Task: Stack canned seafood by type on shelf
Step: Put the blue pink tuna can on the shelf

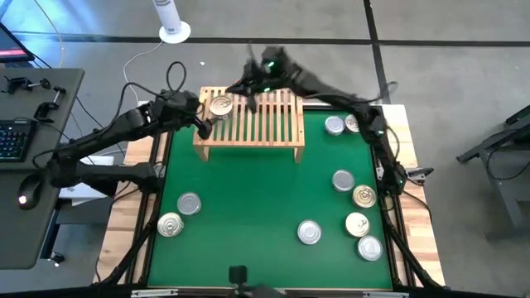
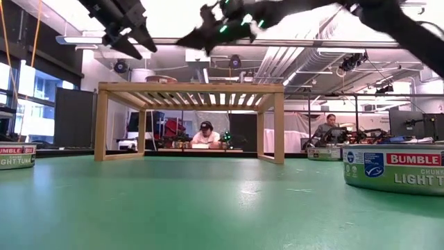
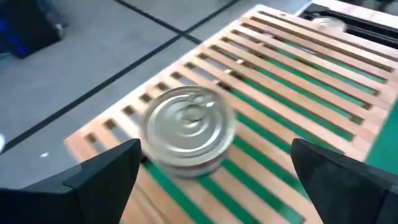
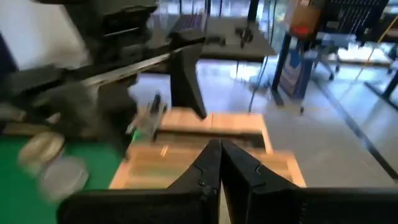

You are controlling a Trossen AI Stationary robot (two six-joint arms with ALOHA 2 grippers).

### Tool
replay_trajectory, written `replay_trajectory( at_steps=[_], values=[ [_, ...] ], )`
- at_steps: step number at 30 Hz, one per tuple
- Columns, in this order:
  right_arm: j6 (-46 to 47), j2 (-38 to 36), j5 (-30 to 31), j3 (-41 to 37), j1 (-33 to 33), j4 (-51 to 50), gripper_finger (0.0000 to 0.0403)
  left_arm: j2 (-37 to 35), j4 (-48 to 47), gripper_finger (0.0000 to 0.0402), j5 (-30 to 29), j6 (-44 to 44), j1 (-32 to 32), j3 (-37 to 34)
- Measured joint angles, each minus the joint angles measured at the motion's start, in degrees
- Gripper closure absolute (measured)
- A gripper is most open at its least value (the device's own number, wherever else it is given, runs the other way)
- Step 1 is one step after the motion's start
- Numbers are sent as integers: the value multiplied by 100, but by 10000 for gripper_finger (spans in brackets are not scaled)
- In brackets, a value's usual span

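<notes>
Tins are the matter here, and only one gold-toned tin [image 1: 220,105] sits on the light-wood shelf [image 1: 273,132], near its left end on the slats. The left pincer [image 1: 201,126] hangs just beside that tin with its fingers spread wide and nothing between them; in the left wrist view the tin [image 3: 189,129] lies ahead between the two dark fingers [image 3: 102,180], apparently untouched, so this looks like the moment just after a placement, or just before a small correction. The right pincer [image 1: 248,89] is over the far edge of the shelf, fingers pressed together and empty, as its own view shows [image 4: 219,163]. The other tins lie on the green mat [image 1: 248,199]: two near the front left [image 1: 179,213], two at the far right corner [image 1: 342,124], and five down the right side [image 1: 354,211]. To do this step well, I judge the left arm should lift clear straight up rather than sideways, since a swipe could nudge the tin off the slats or skew it. The first tin sets the base of a stack, so it should rest flat across several slats, not bridging one gap at a tilt. Next tins of the same tone should come down centred, lid to base. With both arms crowding the shelf, one should hold off while the other works, lest they collide.
</notes>
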Motion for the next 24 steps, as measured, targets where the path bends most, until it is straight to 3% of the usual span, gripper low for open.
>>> replay_trajectory(
  at_steps=[3, 6, 11, 14, 19, 24],
  values=[
    [-530, -775, 323, -694, 112, -913, 402, 147, 486, 2, -65, -2, -248, -132],
    [-678, -1729, 737, -2001, 311, -1051, 402, 376, 1012, 3, -85, -1, -323, -242],
    [-359, -3527, 1518, -4598, 765, -156, 402, 812, 1205, 13, 68, 0, -132, -18],
    [12, -4408, 2057, -5924, 1207, 720, 402, 1035, 779, 35, 42, -2, 91, 241],
    [679, -5380, 2877, -7601, 1849, 2377, 402, 1304, 134, 106, 38, -52, 405, 599],
    [1168, -5687, 2965, -8588, 2255, 3644, 402, 1494, 1, 221, 291, -155, 715, 684]
  ],
)
